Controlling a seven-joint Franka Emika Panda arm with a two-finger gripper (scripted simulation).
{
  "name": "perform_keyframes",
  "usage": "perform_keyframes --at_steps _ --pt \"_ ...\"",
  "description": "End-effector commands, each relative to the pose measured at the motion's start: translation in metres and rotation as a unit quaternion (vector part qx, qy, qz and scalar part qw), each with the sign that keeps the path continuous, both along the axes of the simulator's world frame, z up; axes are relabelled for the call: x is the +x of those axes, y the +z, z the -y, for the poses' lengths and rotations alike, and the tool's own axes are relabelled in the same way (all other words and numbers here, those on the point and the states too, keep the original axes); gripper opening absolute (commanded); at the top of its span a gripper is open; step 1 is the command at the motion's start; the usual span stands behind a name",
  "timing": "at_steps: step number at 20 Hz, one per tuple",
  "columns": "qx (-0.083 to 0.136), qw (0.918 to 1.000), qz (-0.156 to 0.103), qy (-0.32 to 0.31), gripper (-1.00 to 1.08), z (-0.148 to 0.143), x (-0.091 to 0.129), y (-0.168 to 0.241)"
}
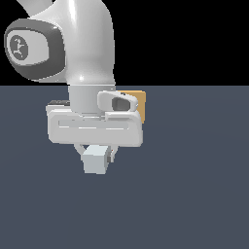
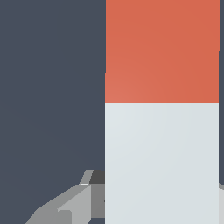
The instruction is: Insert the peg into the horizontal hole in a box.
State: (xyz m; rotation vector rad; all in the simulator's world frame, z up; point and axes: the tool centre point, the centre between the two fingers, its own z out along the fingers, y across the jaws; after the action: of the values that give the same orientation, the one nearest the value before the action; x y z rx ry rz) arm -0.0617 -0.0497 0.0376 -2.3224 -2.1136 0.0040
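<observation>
While you line this up, read across the exterior view from its left:
Gripper (image 1: 97,154): closed on the peg (image 1: 95,160), holding it clear of the bench (image 1: 194,194).
Peg axis: pale end faces the camera, so its length runs away toward the box; red-orange end shows only at the wrist.
Box (image 1: 140,104): behind the hand, toward the exterior view's right of the peg; hole hidden.
</observation>
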Motion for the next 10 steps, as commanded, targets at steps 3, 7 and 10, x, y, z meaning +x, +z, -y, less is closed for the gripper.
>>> perform_keyframes --at_steps 3,7,10 --pt "0.0 0.9999 0.002 0.014 -1.0 -0.049 0.022 0.013" --pt "0.0 0.9996 0.002 0.027 -1.0 -0.098 0.042 0.024" --pt "0.0 0.9993 0.002 0.037 -1.0 -0.135 0.057 0.033"
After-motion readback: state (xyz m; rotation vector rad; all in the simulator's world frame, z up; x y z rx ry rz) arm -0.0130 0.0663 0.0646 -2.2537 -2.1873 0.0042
